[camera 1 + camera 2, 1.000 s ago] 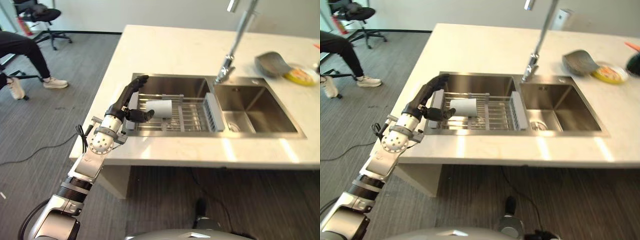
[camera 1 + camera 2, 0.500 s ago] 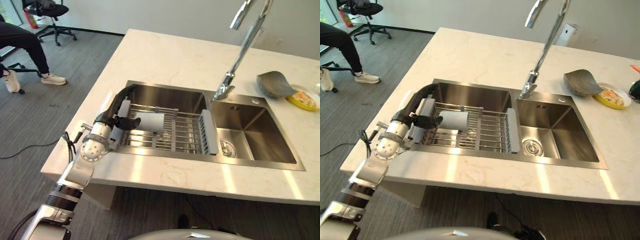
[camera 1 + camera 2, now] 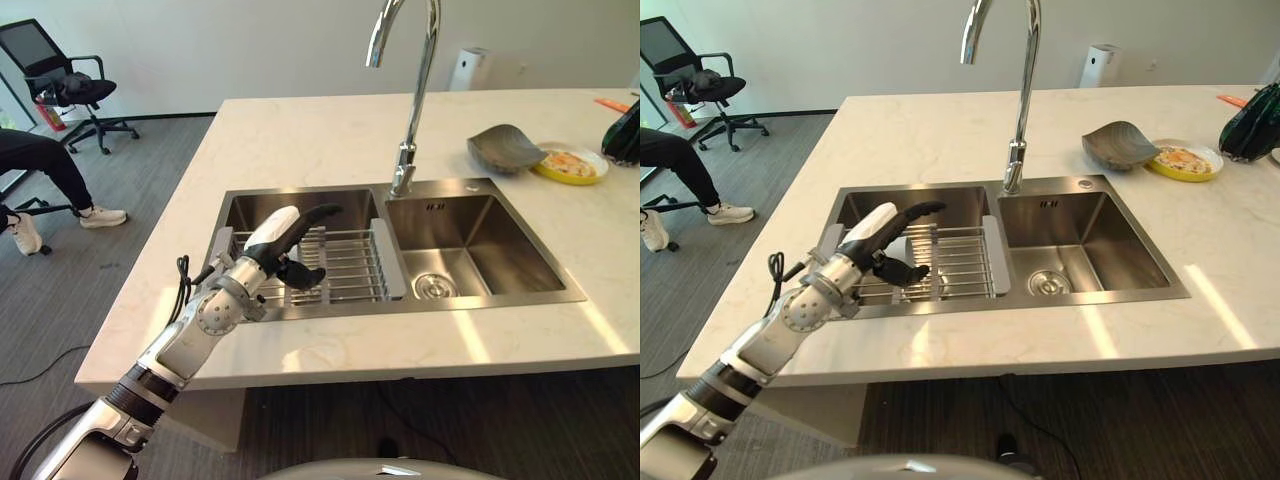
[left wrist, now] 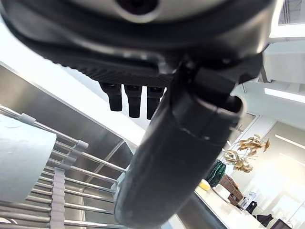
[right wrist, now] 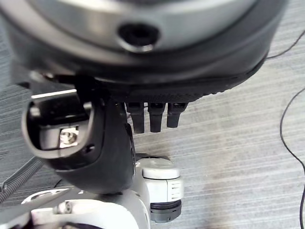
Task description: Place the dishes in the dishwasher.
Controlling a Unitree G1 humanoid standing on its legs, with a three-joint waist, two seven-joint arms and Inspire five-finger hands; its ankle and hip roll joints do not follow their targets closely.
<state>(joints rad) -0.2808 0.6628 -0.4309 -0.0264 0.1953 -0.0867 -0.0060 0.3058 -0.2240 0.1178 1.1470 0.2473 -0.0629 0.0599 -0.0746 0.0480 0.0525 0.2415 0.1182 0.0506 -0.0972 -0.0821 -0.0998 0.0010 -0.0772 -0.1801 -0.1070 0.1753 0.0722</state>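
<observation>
The white cup (image 3: 272, 231) lies on its side on the wire rack (image 3: 345, 265) at the left end of the sink's (image 3: 480, 250) left basin, where dishes drain. The left hand (image 3: 285, 245) hovers over the rack beside it, fingers stretched out, thumb apart, not holding it. The right hand (image 5: 143, 95) hangs relaxed over the floor.

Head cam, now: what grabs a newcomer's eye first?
The left hand reaching over the sink's left basin, fingers straight above the wire rack; a white cup lies on the rack by it. Next, the tall chrome faucet behind the sink, then the grey bowl and yellow plate on the counter's far right.
</observation>
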